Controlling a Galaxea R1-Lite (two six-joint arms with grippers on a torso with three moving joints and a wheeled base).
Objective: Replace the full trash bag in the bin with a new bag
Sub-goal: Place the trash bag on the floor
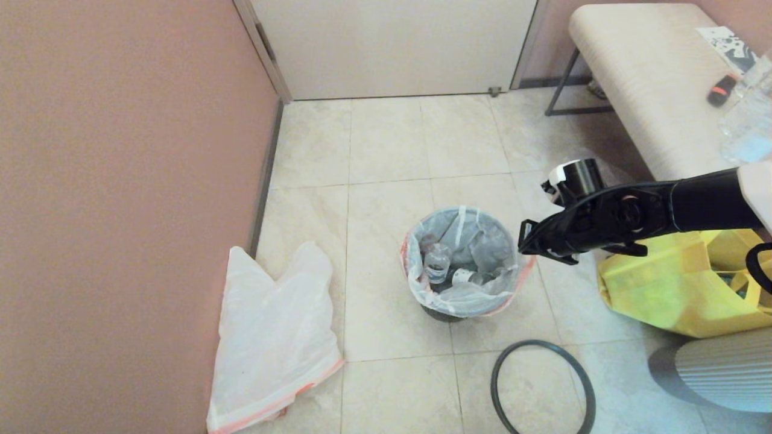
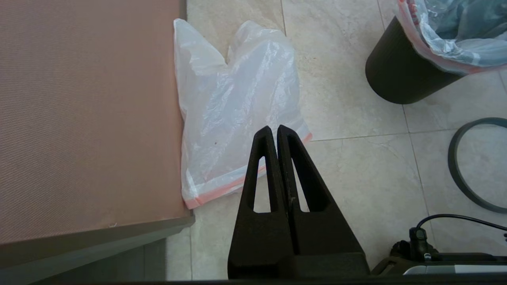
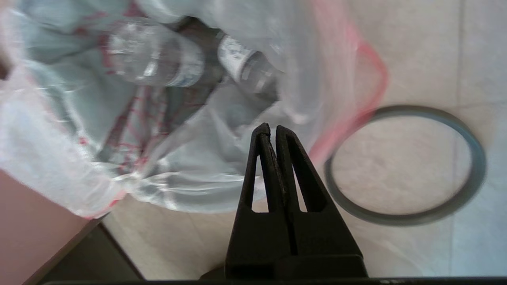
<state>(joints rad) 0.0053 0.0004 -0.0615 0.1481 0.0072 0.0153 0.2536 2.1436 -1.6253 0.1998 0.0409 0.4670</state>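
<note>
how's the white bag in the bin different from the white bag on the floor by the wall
The full trash bag sits open in the bin, rim folded over the edge; the new bag lies flat on the tiles. The full trash bag holds clear bottles; the new bag shows nothing inside. Both are translucent white with orange-pink rims.

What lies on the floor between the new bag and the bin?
Nothing: in the head view only bare floor tile separates the new bag from the bin.

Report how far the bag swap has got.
Done: the hoop is off, lying on the floor. In hand: right hand, shut, beside the bin rim. Left: the full trash bag sits inside; the new bag lies flat by the wall.
</note>
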